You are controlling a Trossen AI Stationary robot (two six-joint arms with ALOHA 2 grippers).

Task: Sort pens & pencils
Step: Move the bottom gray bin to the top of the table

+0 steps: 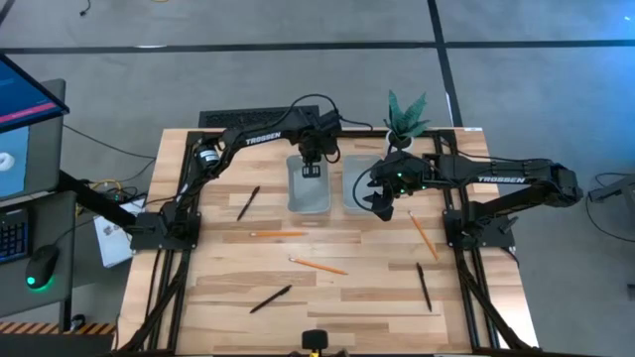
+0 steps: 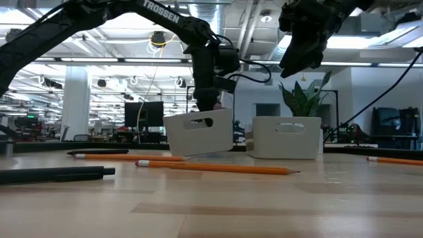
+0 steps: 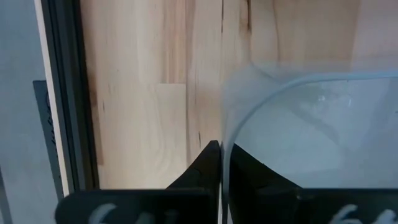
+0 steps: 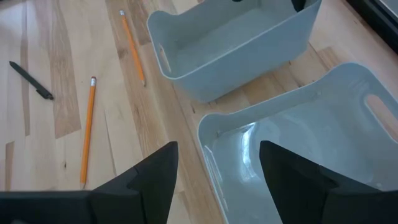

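Two pale grey trays stand side by side at the table's far middle, the left tray (image 1: 310,188) and the right tray (image 1: 359,190). My left gripper (image 1: 311,164) is shut on the left tray. My right gripper (image 1: 382,201) hangs open above the right tray's (image 4: 298,155) near corner, touching nothing. Three black pens (image 1: 248,202) (image 1: 270,298) (image 1: 425,288) and three orange pencils (image 1: 278,234) (image 1: 319,265) (image 1: 421,234) lie flat on the wood outside the trays. My left gripper pinches the rim of the left tray's far wall (image 3: 226,134), one finger inside the tray and one outside. The fingers come from above, pointing steeply down. In the low view the tray (image 2: 198,132) sits tilted, one side of its bottom raised off the table.
A potted plant (image 1: 405,119) stands at the far edge behind the right tray. A black rail (image 3: 62,93) runs along the table's far edge close to the left tray. The pens and pencils are scattered over the middle and near half of the table.
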